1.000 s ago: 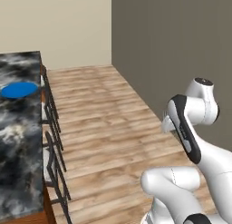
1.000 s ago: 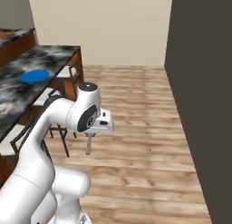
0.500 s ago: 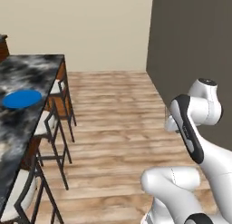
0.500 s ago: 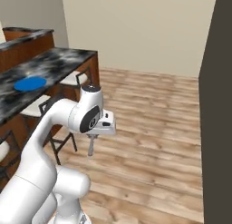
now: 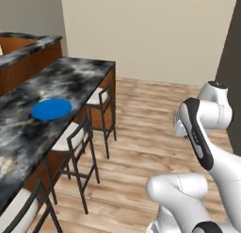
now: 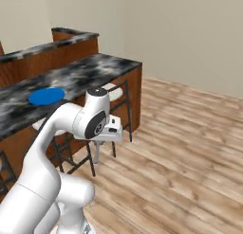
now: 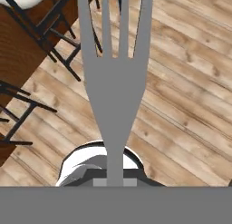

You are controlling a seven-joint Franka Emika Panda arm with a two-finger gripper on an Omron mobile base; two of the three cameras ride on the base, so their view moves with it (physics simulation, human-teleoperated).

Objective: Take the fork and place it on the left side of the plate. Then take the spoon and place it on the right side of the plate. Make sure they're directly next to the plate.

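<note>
A simulated kitchen with pale wood-plank flooring (image 5: 141, 133) and beige walls holds a long bar counter topped in black-and-grey marbled stone (image 5: 70, 81), with dark metal stools with white seats (image 5: 70, 137) tucked along its near side. On that stone top lies the flat, round, bright blue plate (image 5: 51, 109), also seen from the right base view (image 6: 46, 96).

The claw (image 6: 96, 152) is clamped shut on the small silver-grey metal fork (image 7: 114, 78). In the hand view the handle rises from between the fingertips and the broad tined head points away from the hand, out in front of it. From the right base view the fork sticks out ahead of the hand over open flooring, well apart from the plate and beside the stools.

The chief risk, in my judgement, is the thin handle twisting or slipping in the grip on the way to the counter, so the fork lands askew or off the plate's left side. The forward-pointing tines could also catch a stool back or the counter edge if the arm comes in low. The spoon cannot be made out.
</note>
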